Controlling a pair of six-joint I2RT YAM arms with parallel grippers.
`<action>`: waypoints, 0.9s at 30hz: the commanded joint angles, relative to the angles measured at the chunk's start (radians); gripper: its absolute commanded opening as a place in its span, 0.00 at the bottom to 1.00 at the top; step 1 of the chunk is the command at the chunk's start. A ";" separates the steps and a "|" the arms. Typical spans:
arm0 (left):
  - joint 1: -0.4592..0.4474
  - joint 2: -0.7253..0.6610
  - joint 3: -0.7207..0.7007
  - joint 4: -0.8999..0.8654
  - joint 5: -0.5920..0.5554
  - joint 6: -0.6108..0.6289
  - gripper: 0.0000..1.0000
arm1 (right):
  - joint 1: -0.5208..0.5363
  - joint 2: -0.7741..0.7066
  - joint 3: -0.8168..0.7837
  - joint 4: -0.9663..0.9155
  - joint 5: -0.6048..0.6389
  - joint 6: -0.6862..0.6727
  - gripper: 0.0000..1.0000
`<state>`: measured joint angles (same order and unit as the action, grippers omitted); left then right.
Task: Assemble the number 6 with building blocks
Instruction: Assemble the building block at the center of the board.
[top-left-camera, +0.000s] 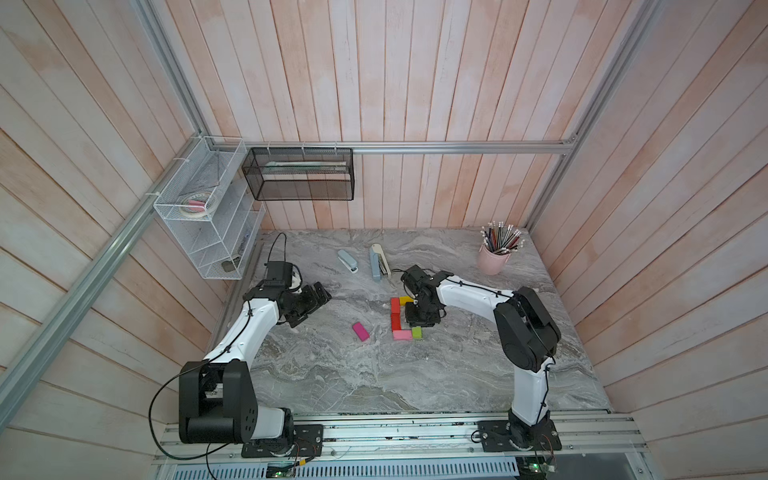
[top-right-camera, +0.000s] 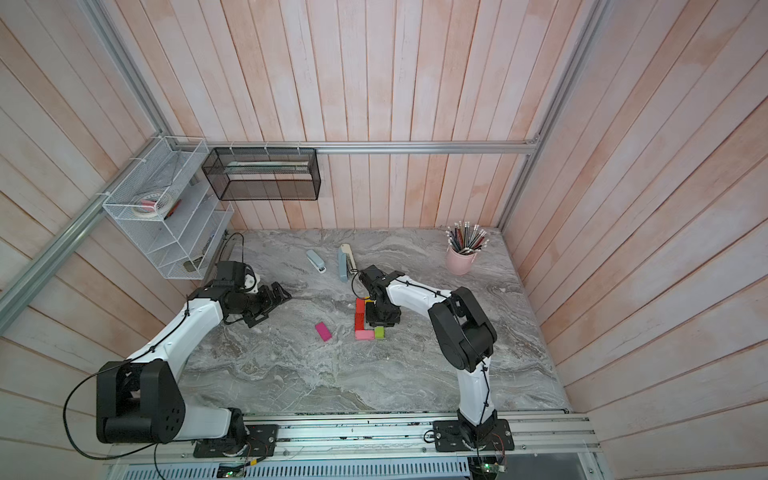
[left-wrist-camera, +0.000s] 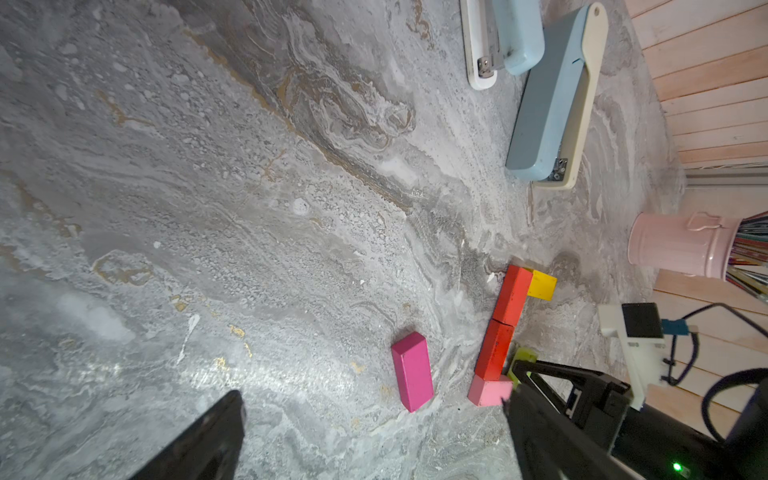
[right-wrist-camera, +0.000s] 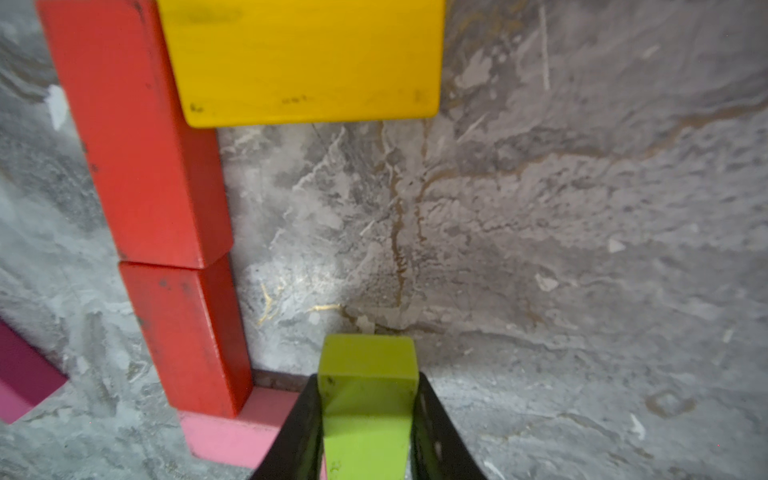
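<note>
Right wrist view: shows the right pincer (right-wrist-camera: 367, 384) clamped on the lime green block (right-wrist-camera: 368, 415), with dark fingers (right-wrist-camera: 299, 432) pressed to its two long sides. Cuts off the yellow block (right-wrist-camera: 307, 62), the upper red block (right-wrist-camera: 137, 137) and the magenta block (right-wrist-camera: 20, 374) at the frame edges. Hides part of the light pink block (right-wrist-camera: 232, 436) behind one finger, so cannot tell whether green touches pink, only that it sits just beside pink's end. Cannot tell either whether green rests on the tabletop (right-wrist-camera: 540, 249) or hangs just above it.

Both top views: place the figure just below frame centre. Stack the upper red block end to end with the lower red block (top-left-camera: 396, 322) in a column. Set yellow against the right side of the column's top, half covered by the right arm's wrist. Lay pink across the column's foot and put green at pink's right end, partly under the pincer.

Left wrist view: buries most of green and pink's end behind the right pincer.

Top view again: shows the left pincer (top-left-camera: 312, 306) open, fingers spread wide, left of centre and well apart from every block. Puts magenta alone and tilted, between that pincer and the red column. Shows two staplers (top-left-camera: 379, 262) above the figure, apart from it, and a pencil cup (top-left-camera: 493, 259) at upper right. Leaves the contents of the white wire shelf (top-left-camera: 208, 216) too small to make out.
</note>
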<state>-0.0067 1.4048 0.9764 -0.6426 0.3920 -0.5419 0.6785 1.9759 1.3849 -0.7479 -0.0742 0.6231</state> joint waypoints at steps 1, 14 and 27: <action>0.005 0.001 0.016 0.006 -0.006 0.007 1.00 | 0.011 0.029 0.004 -0.012 -0.012 -0.006 0.31; 0.005 -0.002 0.014 0.008 -0.007 0.003 1.00 | 0.010 0.046 0.008 -0.022 -0.021 -0.008 0.33; 0.005 -0.008 0.008 0.004 -0.004 0.005 1.00 | 0.007 0.035 -0.009 0.010 -0.038 0.015 0.48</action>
<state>-0.0063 1.4048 0.9764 -0.6430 0.3920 -0.5423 0.6804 1.9919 1.3872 -0.7403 -0.1066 0.6281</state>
